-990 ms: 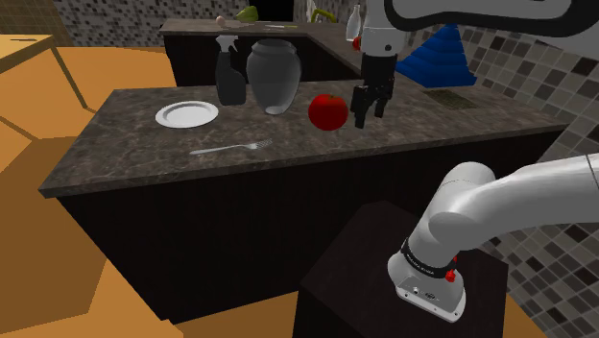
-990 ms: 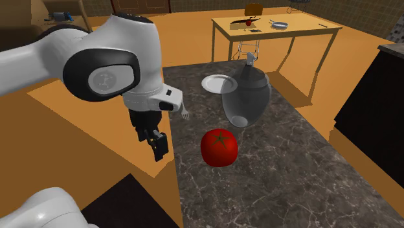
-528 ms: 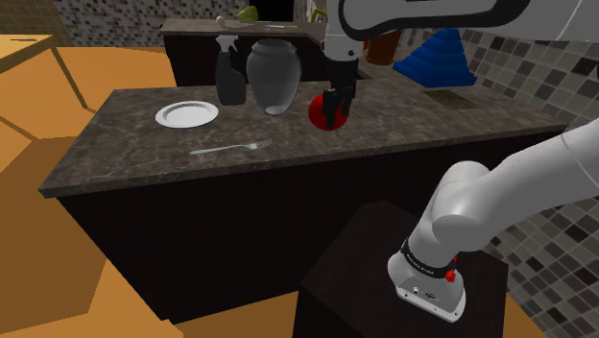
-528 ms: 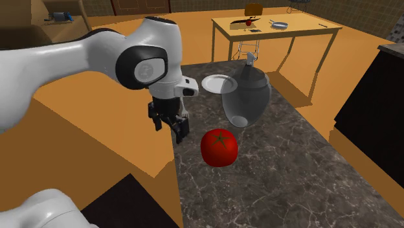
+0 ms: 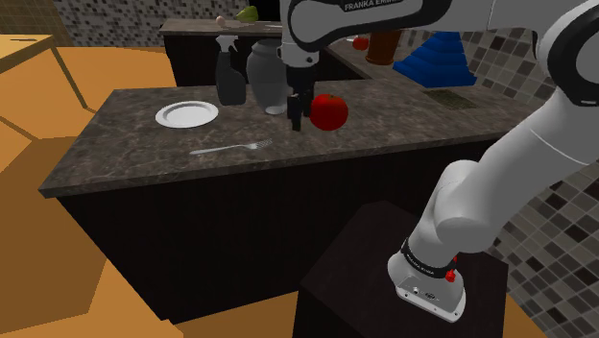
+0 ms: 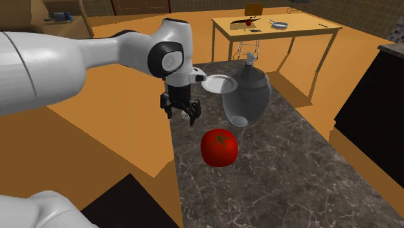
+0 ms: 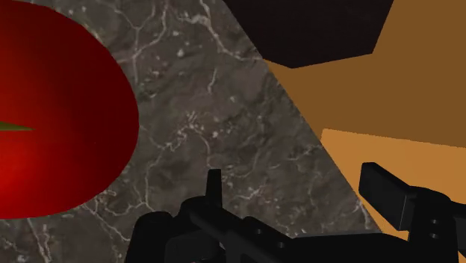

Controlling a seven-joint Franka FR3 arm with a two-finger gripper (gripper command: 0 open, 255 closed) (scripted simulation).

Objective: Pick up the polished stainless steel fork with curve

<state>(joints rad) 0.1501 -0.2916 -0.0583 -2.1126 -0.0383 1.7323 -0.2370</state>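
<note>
Your gripper (image 5: pixel 296 113) hangs above the dark marbled counter (image 5: pixel 432 120), its fingers (image 7: pixel 384 190) spread apart and holding nothing (in the wrist view, bare counter lies beneath them). In the shoulder view, the silvery fork (image 5: pixel 230 148) lies flat towards the counter's near edge, left of the gripper and apart from it, just nearer than the white plate (image 5: pixel 187 115). A red tomato (image 5: pixel 328 111) sits just right of the gripper. A grey urn (image 5: pixel 261 77) and a black spray bottle (image 5: pixel 228 82) stand farther back.

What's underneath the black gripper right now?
Bare dark marbled countertop, round red tomato beside. The open gripper itself covers the patch nearest it. The thin silver fork lies elsewhere.
</note>
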